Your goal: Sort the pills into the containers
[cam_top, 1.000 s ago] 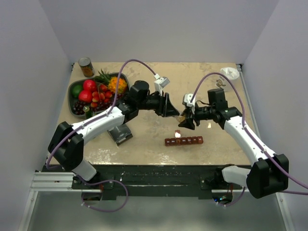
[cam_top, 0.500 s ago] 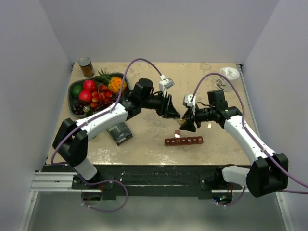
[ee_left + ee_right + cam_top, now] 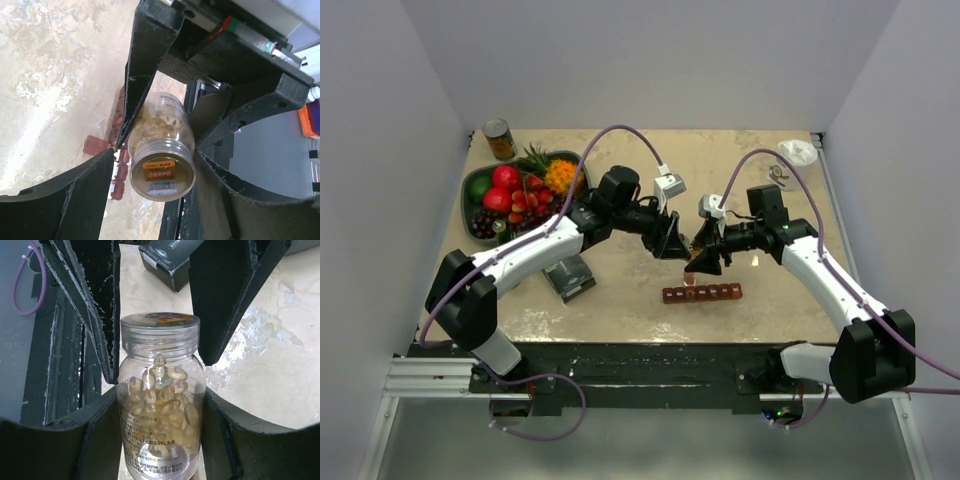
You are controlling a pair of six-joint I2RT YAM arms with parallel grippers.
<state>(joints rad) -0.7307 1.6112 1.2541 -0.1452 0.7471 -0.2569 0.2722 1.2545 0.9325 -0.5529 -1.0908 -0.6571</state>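
Observation:
A small clear bottle (image 3: 160, 440) of tan pills (image 3: 167, 400) with a clear screw cap (image 3: 160, 330) is held above the table. My right gripper (image 3: 160, 405) is shut on the bottle's body. My left gripper (image 3: 155, 155) faces the cap end-on (image 3: 161, 172); its fingers (image 3: 95, 305) flank the cap, open, with a thin gap showing on one side. In the top view the two grippers meet (image 3: 688, 252) just above the left end of the dark red compartment strip (image 3: 705, 293). Part of the strip also shows in the left wrist view (image 3: 97, 146).
A grey-green fruit bowl (image 3: 472, 190) and a metal can (image 3: 499, 139) stand at the back left. A black box (image 3: 570, 277) lies left of the strip. A white object (image 3: 798, 151) sits at the back right corner.
My left gripper has moved right and down toward the bottle; its fingers now straddle the cap. The right gripper has shifted slightly left with the bottle.

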